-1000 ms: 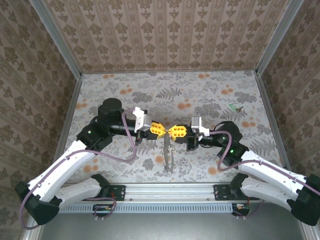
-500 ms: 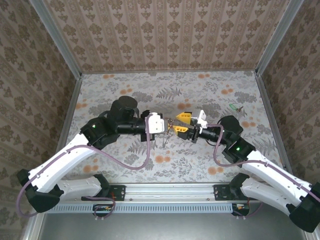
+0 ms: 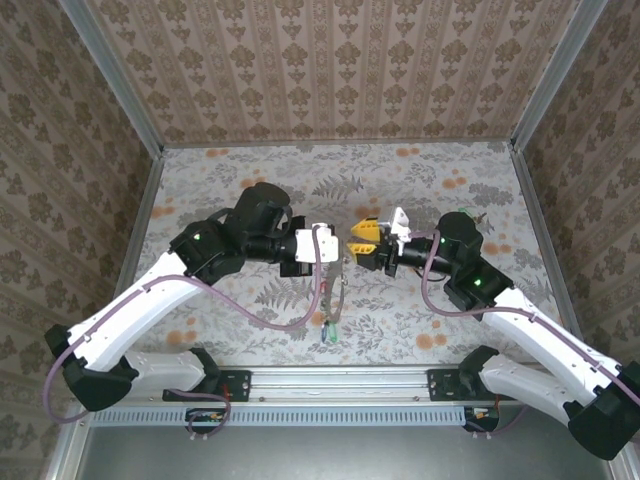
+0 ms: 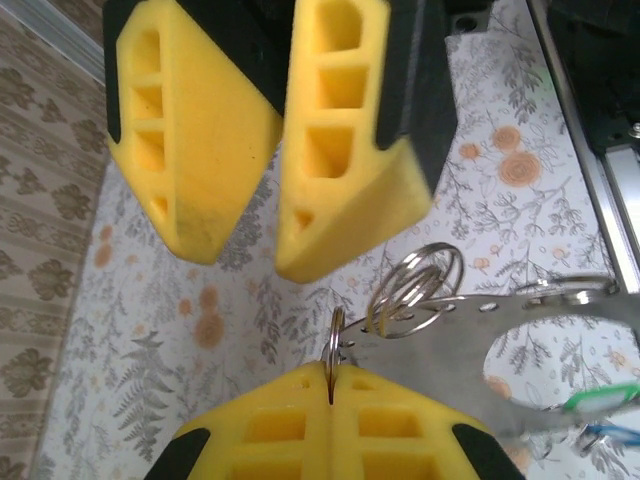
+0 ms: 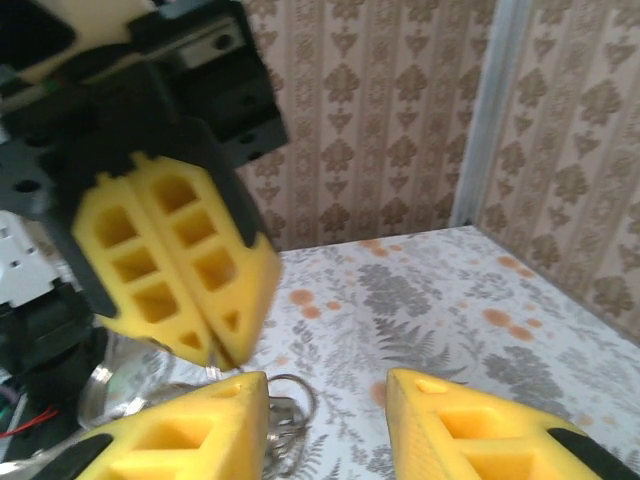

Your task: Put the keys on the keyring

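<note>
I'm watching the keyring [image 3: 335, 295] hanging in the air over the middle of the table [image 3: 420, 190], between the two arms. It is drooping from the left gripper [image 3: 339, 257] toward the near edge. The keys [image 3: 328, 334] are dangling at its low end, a green head showing there.

In the left wrist view the keyring [image 4: 470, 325] is running off to the right as a flat metal band, with thin wire rings [image 4: 420, 290] bunched at its near end and a green head and a blue one at the far end. The left gripper [image 4: 330, 385] is pinching one thin ring of that bunch, its pads pressed together on it.

The right gripper [image 3: 356, 242] is hovering just beside it, tip to tip. Its fingers [image 5: 200, 440] are standing apart with nothing between them.
</note>
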{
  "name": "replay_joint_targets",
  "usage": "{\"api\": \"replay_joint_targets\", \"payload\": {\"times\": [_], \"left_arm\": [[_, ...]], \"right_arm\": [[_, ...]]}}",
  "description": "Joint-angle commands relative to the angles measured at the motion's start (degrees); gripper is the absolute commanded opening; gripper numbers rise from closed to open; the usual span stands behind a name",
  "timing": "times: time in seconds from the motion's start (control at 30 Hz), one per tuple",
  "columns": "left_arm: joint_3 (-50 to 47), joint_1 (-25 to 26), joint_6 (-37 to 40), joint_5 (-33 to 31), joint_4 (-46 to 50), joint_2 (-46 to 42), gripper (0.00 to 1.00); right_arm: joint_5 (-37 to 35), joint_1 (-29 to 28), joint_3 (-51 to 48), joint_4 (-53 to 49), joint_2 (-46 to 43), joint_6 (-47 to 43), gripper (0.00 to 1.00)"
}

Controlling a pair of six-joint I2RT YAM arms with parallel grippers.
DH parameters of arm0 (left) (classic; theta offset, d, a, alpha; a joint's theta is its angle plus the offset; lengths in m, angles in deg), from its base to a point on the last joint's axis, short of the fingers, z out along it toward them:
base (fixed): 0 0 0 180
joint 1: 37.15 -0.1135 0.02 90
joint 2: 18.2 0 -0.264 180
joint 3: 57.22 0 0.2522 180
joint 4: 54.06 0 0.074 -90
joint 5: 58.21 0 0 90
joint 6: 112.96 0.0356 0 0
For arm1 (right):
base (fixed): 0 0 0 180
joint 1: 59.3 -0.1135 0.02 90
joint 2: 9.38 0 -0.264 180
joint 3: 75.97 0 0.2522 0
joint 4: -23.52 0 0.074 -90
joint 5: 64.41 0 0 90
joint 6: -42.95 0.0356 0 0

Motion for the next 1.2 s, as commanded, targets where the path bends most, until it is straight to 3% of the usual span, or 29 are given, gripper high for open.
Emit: {"api": "replay_joint_targets", "payload": {"times": [0.0, 0.2, 0.57, 0.7, 0.87, 1.0, 1.17], "left_arm": [[3.05, -0.97, 1.02, 2.85, 3.12, 0.9, 0.0], [3.73, -2.03, 0.29, 5.9, 4.26, 1.3, 0.0], [3.7, -2.04, -0.06, 8.53, 5.42, 0.71, 0.0], [3.51, -2.01, -0.07, 8.18, 5.22, 0.49, 0.0], [0.41, -3.1, -2.26, 8.64, 0.83, -1.29, 0.0], [-7.34, -11.18, -11.08, 25.28, -11.58, -6.91, 0.22], [-16.15, -17.54, -21.5, 35.65, -27.66, -11.8, 0.26]], "right_arm": [[5.71, -1.45, 2.32, -3.49, 0.56, -1.99, 0.35], [7.49, -2.87, 3.03, -6.43, 1.67, -3.36, 0.28], [-0.06, -5.16, 5.36, -10.05, 4.37, -6.59, 0.21], [-0.77, -5.51, 5.77, -10.96, 4.96, -7.6, 0.0], [-2.78, -5.5, 3.91, -7.91, 3.17, -8.2, 0.0], [-0.77, -5.18, 0.17, 3.78, 0.13, -3.06, 0.0], [3.56, -4.94, -2.55, 17.56, 0.79, 6.24, 0.0]]}}
